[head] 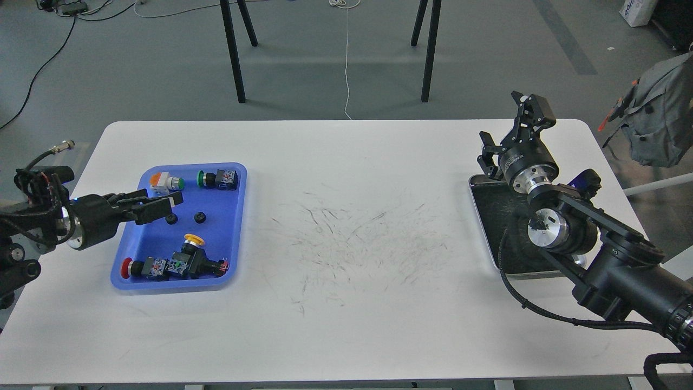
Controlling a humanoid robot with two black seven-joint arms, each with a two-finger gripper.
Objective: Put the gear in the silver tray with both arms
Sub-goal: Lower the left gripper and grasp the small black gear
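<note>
Nearest on the white table (346, 336): a blue plastic tray (234, 227) at left, holding at its near edge a row of push-button switches, red-capped (125, 268) at the left end and a yellow-capped one (193, 239) standing just behind the row. Mid-tray: two small black gears, one (200, 218) lying free, the other (171, 219) just beside the left gripper (165, 206), whose fingers lie nearly level over the tray, wide open, nothing clamped between them (contact with that gear cannot be told). Far edge of the blue tray: an orange-capped switch (161, 181) and a green-capped switch (216, 179). Table centre bare but heavily scuffed with dark scratch marks (357, 238). At right, well apart from the blue tray: the silver tray (476, 200), dark scratched bottom, largely hidden by the right arm's wrist and forearm; no gear seen on the visible part. Right gripper (506, 138) raised above the tray's far end, fingers spread apart, empty. Beyond the table: grey floor, black stand legs (234, 59), a white cord (346, 59), and a grey backpack (655, 119) at far right.
</note>
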